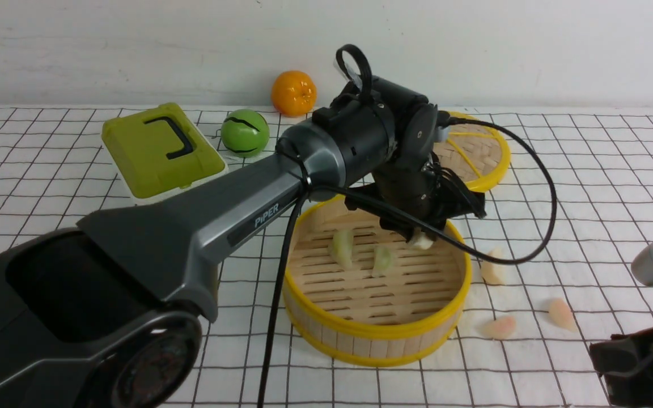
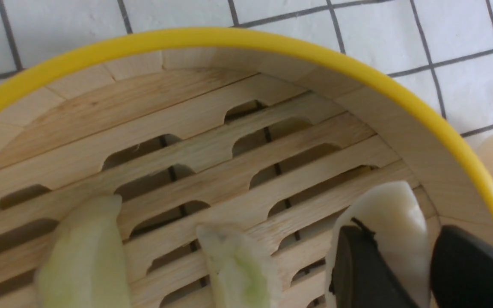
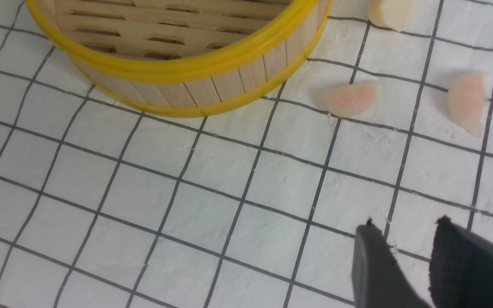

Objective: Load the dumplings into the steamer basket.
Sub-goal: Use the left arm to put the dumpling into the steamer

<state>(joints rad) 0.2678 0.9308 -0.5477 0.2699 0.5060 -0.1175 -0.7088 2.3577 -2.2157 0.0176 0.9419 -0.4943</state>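
Inside steamer basket (image 1: 377,331): 2 green dumplings (image 1: 342,249); L gripper (image 2: 405,261) gripping white dumpling (image 2: 383,226).

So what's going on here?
The left gripper holds a white dumpling low inside the steamer basket. Two green dumplings, one larger in view and one smaller, already lie in there. Another white dumpling and two pink dumplings, one nearer the basket and one farther off, are outside on the table. The right gripper is open and empty.
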